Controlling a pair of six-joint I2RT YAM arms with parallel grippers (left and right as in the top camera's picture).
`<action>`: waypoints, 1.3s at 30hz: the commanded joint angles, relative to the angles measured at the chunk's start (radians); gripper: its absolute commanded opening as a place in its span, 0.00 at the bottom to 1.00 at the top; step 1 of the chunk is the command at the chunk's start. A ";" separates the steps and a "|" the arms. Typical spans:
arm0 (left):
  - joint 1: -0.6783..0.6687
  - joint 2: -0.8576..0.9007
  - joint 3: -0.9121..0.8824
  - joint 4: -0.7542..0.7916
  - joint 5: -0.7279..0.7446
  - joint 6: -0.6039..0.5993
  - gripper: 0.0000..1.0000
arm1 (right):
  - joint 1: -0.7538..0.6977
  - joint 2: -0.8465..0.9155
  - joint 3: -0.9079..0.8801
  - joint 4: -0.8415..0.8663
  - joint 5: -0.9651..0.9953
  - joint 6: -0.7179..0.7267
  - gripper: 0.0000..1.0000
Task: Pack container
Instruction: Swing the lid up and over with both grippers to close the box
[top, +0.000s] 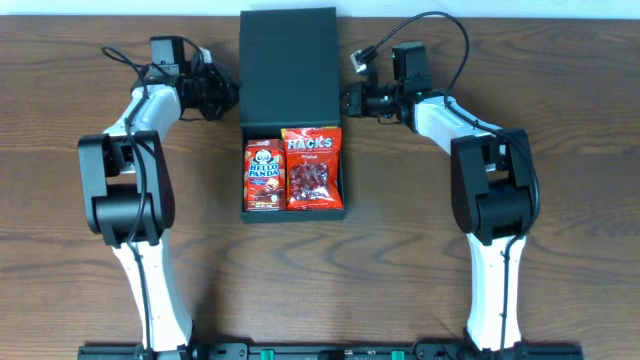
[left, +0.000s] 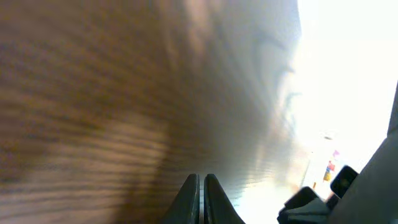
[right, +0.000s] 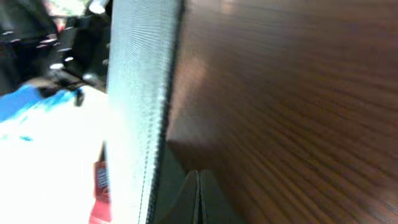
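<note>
Tabletop: dark wood-grain tabletop, both arms reaching in from the near edge.
Left gripper: the left gripper has its fingers pressed together on nothing, low over the wood, just beside the left edge of the lid.
Right gripper: the right gripper is likewise closed and empty, just beside the lid's right edge; its wrist view shows the dark wall right next to the fingertips.
Container: the container sits mid-table between the arms, with its flap open toward the far side.
Contents: a Hello Panda packet and a Hacks bag lie side by side inside.
Stage: packing looks done; closing the flap likely remains.
Risk: closed fingertips pushing unevenly from the two sides could skew or slide the light box rather than fold the lid. The puffy bag may also hold the flap up.
</note>
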 joint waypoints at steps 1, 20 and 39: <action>0.006 0.016 0.022 0.030 0.122 0.041 0.06 | 0.019 0.000 0.001 0.038 -0.163 0.001 0.02; 0.009 0.016 0.022 0.139 0.463 0.133 0.06 | -0.002 -0.001 0.001 0.211 -0.444 0.060 0.02; 0.009 0.007 0.023 0.130 0.706 0.187 0.06 | 0.002 -0.001 0.001 0.792 -0.528 0.625 0.02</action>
